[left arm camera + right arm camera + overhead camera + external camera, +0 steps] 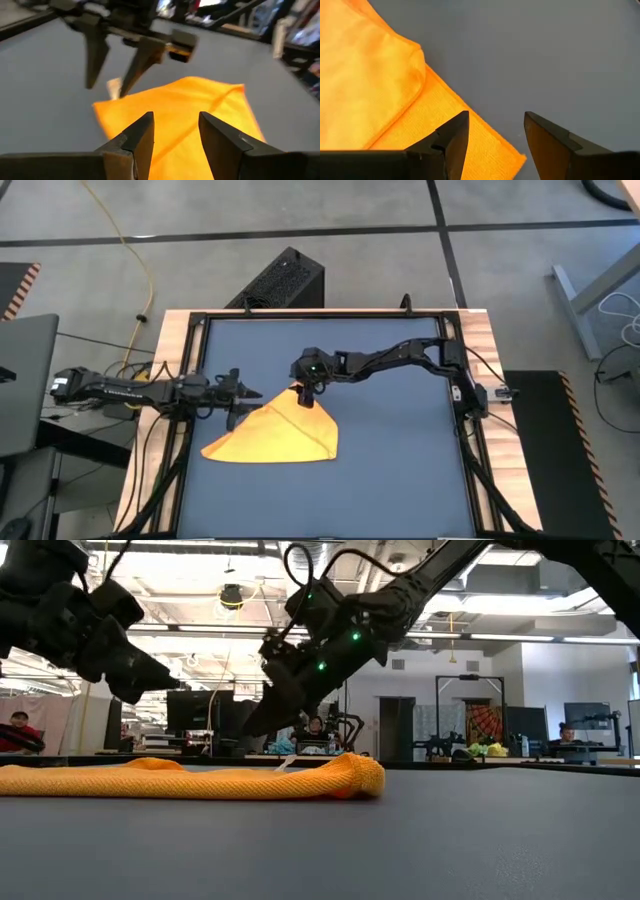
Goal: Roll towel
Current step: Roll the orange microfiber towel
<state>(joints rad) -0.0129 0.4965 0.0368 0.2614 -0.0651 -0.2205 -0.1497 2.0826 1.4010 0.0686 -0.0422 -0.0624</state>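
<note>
Here, one towel [280, 435] lies on the dark blue-grey table mat [400, 470], left of the mat's middle. It is a single bright yellow-orange cloth, folded into a rough triangle with its point toward the far side and its long edge toward the near side. The low view shows it flat along most of its length, with a thicker rounded fold at one end, and the weave looks soft and slightly nubby. In the left wrist view a tiny white tag [114, 88] sticks out at the edge of the cloth's far corner.

Two dark arms are at work. The right gripper [307, 394] reaches in from the right side of the table, its arm bent at the elbow, and hangs tilted over the towel's far point. Its two fingers stand apart with nothing between them; in its own wrist view they frame the towel's layered edge and bare mat.

The left gripper [240, 396] stretches in nearly level from the left edge and sits just beside the towel's left slope, above the mat. Its fingers are also spread and hold nothing.

A pale wooden table frame [170, 350] borders the mat. One black box [285, 280] stands on the floor beyond the far edge.
</note>
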